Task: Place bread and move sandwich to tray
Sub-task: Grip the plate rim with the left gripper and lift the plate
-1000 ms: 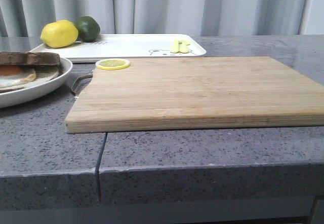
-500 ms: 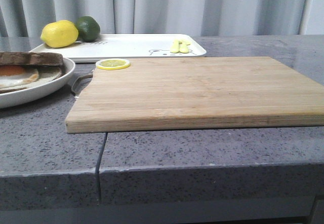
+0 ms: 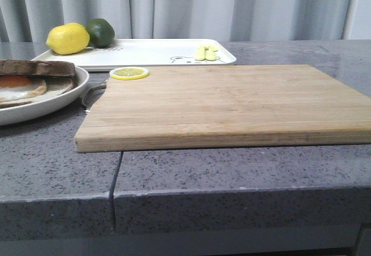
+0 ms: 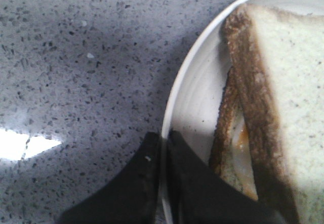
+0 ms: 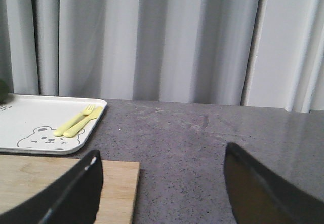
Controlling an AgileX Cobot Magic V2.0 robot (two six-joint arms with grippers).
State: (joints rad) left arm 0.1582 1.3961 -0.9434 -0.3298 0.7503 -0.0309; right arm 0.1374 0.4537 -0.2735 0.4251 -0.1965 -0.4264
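Our left hand (image 4: pixel 163 183) pinches the rim of the shallow round white plate (image 4: pixel 188 89) bearing the brown-crusted egg sandwich (image 4: pixel 263 107); our right hand (image 5: pixel 161 193) is spread. We judge the sandwich soft and loose-layered, so hold the rigid rim.

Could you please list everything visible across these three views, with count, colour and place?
plate: one, white, at the table's left edge.
sandwich: one, fried egg under brown-crusted bread, in the plate.
cutting board: one, light wood, centre of the table.
lemon slice: one, yellow, on the board's far left corner.
tray: one, white with a bear drawing, behind the board.
lemon: one, yellow, on the tray's left end.
lime: one, green, beside the lemon.
fork and spoon: one pair, pale yellow, on the tray's right end.
table: one, grey speckled stone.
curtain: grey, behind the table.
left gripper: black, clamped on the plate's rim.
right gripper: black, open, above the board's far right corner.
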